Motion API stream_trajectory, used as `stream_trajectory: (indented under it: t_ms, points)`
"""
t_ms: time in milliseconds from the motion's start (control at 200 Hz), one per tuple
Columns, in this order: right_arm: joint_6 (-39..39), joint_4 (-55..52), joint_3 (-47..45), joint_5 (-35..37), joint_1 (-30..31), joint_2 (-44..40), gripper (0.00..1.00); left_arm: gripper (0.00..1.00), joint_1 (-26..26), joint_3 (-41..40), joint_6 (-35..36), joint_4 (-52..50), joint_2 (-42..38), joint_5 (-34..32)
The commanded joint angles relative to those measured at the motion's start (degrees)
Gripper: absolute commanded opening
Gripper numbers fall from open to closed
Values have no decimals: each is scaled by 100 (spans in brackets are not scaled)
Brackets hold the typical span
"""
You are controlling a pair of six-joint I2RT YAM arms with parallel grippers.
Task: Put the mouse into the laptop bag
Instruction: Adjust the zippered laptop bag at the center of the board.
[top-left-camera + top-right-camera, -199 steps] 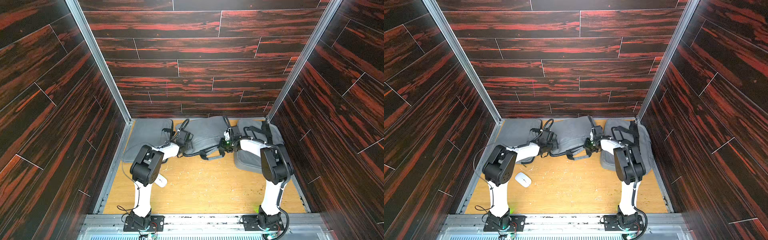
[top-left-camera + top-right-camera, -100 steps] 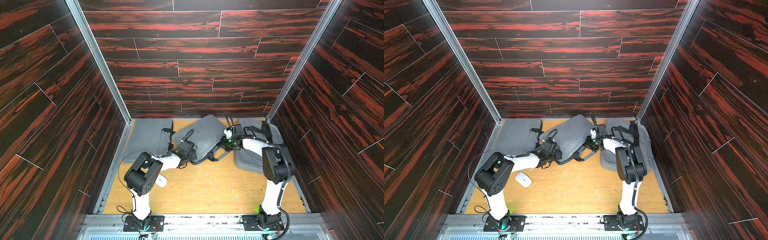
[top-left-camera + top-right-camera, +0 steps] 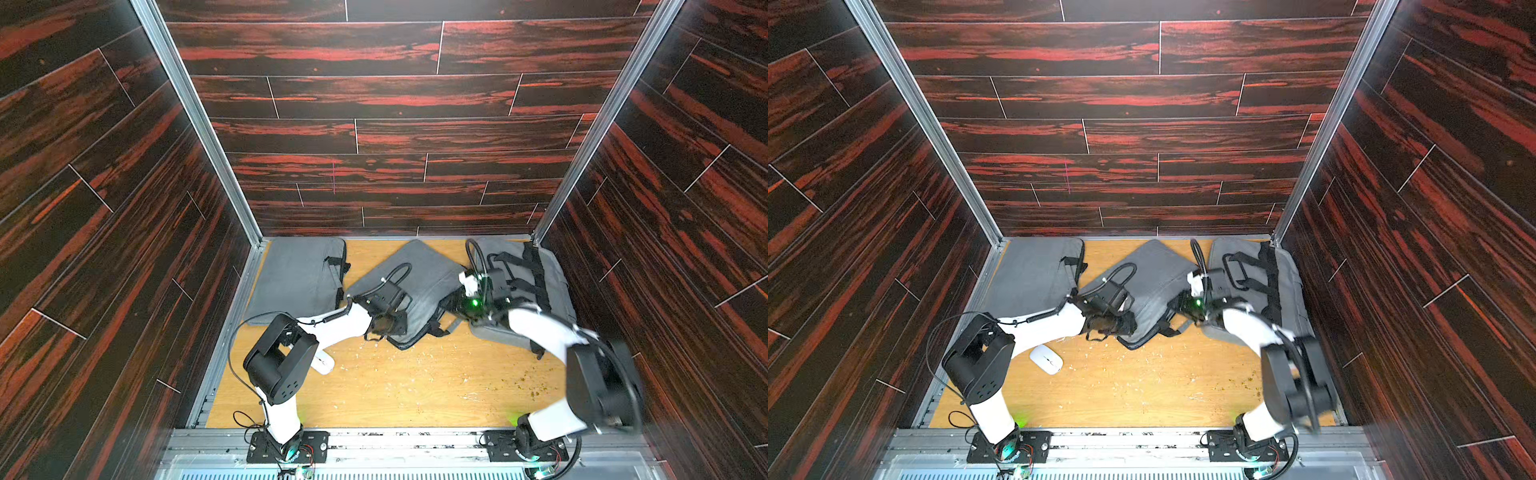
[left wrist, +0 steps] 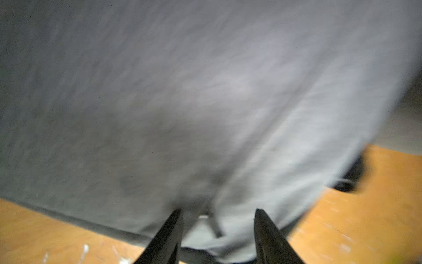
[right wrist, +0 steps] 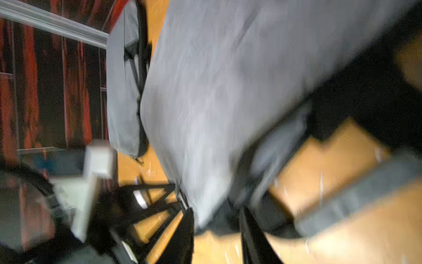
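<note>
Dark red-streaked wood panels (image 3: 1121, 124) are walling in the pale wooden bench (image 3: 1163, 386), where the white oval computer mouse (image 3: 1046, 360) is lying untouched near the left edge. Beyond it, the middle grey fabric laptop bag (image 3: 1154, 274) is now sitting skewed, dragged forward from the back edge. The left gripper (image 4: 218, 211) is hovering empty over the bag's near corner with its jaws half-closed. The right gripper (image 5: 217, 211) is just parting and letting go. The bag seems placed, and picking up the mouse is still ahead.
</note>
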Motion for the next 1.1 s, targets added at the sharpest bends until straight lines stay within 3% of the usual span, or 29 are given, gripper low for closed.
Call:
stream_trajectory:
  t_ms: [0, 165, 381, 546, 686, 807, 1097]
  points:
    - [172, 84, -576, 142, 6, -403, 41, 55, -27, 481, 176, -363, -321, 319]
    - [444, 751, -1047, 46, 12, -133, 50, 64, -142, 773, 354, -301, -111, 396]
    - [891, 1887, -921, -573, 11, 520, 52, 64, -207, 864, 464, -353, 325, 246]
    - [1007, 1944, -633, -635, 54, 1064, 51, 64, -209, 941, 455, -300, 548, 220]
    - [1159, 2066, -652, -622, 163, 1454, 37, 64, -203, 948, 485, -295, 555, 196]
    - [1338, 2341, -930, -710, 191, 1370, 0, 64, -195, 901, 619, -354, 369, 40]
    - [563, 417, -369, -25, 183, 193, 0, 63, -435, 799, 1416, -660, -206, -758]
